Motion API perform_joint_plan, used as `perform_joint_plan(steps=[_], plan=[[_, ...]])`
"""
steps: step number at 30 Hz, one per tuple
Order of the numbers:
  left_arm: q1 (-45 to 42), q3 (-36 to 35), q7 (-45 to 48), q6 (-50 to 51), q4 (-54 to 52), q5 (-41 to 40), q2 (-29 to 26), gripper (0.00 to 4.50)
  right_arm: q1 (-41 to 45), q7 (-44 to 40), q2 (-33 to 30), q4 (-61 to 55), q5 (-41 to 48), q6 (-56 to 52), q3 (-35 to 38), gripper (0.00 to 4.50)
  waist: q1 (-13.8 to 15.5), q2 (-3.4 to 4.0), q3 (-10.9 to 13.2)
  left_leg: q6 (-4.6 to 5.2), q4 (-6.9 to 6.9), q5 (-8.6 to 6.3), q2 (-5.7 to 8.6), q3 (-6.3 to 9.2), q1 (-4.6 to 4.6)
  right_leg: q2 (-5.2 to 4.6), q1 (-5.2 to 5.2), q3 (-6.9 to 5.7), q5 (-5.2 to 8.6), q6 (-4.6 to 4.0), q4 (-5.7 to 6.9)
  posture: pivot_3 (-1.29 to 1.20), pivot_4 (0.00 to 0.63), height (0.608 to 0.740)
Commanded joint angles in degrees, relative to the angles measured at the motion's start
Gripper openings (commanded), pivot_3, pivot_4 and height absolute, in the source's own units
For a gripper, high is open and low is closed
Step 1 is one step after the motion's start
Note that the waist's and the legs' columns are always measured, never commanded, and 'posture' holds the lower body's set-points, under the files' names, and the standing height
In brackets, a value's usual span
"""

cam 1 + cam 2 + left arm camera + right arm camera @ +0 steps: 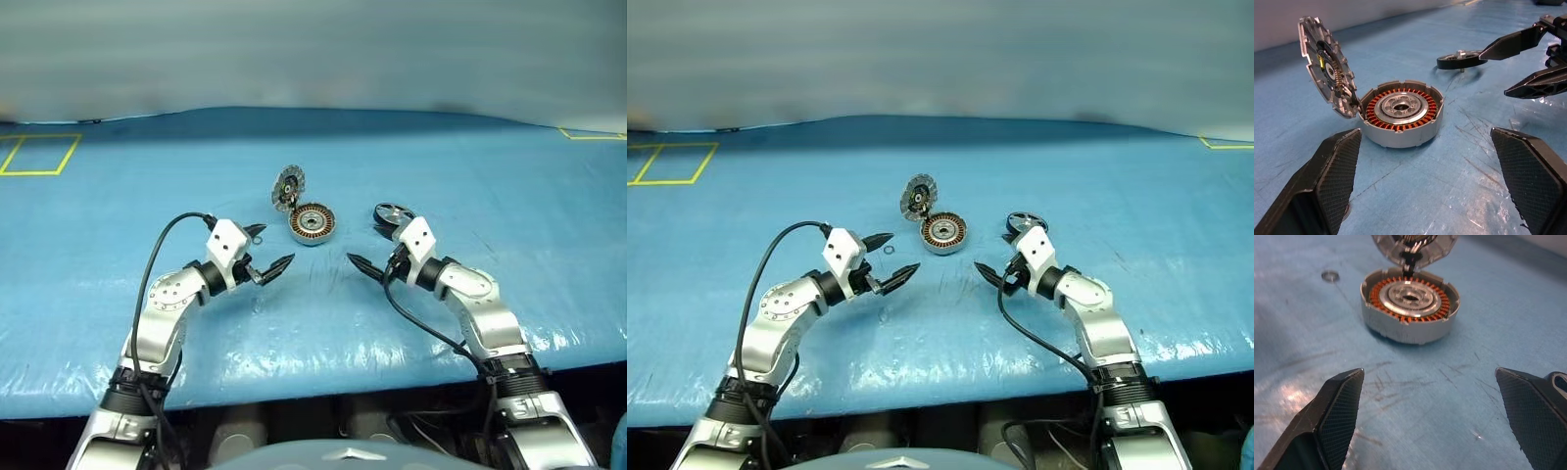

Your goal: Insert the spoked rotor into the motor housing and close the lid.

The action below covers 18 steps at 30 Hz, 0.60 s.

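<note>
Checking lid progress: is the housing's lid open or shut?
Open. The lid stands up from the housing's edge, leaving the copper windings exposed.

No readable text, labels or numbers

Blue tarp-covered table (323, 323), yellow tape square (39, 154) far left, small washer (1330, 276).

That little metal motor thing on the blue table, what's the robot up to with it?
It is about to assemble it. The housing sits on the blue table with its lid tipped up and open, copper windings showing. The rotor lies loose to its right, not yet inserted. The left gripper and right gripper hover on either side, jaws open, holding nothing.
</note>
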State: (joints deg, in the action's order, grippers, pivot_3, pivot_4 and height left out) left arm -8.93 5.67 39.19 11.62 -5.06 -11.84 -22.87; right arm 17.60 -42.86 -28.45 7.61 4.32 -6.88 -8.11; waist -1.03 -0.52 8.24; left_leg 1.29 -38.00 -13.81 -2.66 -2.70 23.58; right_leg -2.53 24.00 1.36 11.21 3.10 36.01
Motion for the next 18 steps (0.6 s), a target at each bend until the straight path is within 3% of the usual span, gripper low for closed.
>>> perform_joint_plan(steps=[1, 4, 8, 18], plan=[[0.4, -0.47, -0.43, -1.25, -1.73, 0.17, 0.03, 4.48, 6.75, -4.11, -4.76, 0.74, -8.54, 4.04, -5.63, 4.5, -0.06, 0.0, 0.0, 0.0, -0.01, 0.0, 0.0, 0.0, 0.0, 0.0, 0.0, 0.0, 0.0, 0.0, 0.0, 0.0, 0.15, 0.74], [1.59, -0.11, -0.54, -1.7, -2.0, 0.4, 0.26, 4.48, 15.51, -9.26, -6.33, 4.96, -14.29, 7.45, -12.05, 4.5, -0.32, -0.01, 0.01, 0.0, -0.02, 0.0, -0.02, 0.01, -0.03, 0.01, 0.0, -0.01, 0.02, 0.03, 0.02, 0.0, 0.15, 0.74], [2.81, -0.24, -0.71, -2.24, -2.98, 0.07, 0.67, 4.48, 28.58, -13.65, -2.34, 16.07, -20.88, 13.85, -19.89, 4.5, -0.64, -0.01, 0.01, 0.0, 0.05, 0.0, -0.04, 0.02, -0.02, 0.05, 0.05, -0.01, 0.0, -0.03, 0.03, 0.0, 0.15, 0.74], [6.13, -0.88, -3.27, -2.56, -5.4, 0.31, 1.46, 4.48, 44.28, -10.75, 9.01, 44.03, -30.69, 23.6, -27.54, 4.5, 0.16, 0.0, 0.02, 0.0, 0.08, 0.0, -0.01, -0.07, 0.28, -0.04, 0.31, 0.0, -0.02, -0.04, -0.01, 0.0, 0.15, 0.74]])
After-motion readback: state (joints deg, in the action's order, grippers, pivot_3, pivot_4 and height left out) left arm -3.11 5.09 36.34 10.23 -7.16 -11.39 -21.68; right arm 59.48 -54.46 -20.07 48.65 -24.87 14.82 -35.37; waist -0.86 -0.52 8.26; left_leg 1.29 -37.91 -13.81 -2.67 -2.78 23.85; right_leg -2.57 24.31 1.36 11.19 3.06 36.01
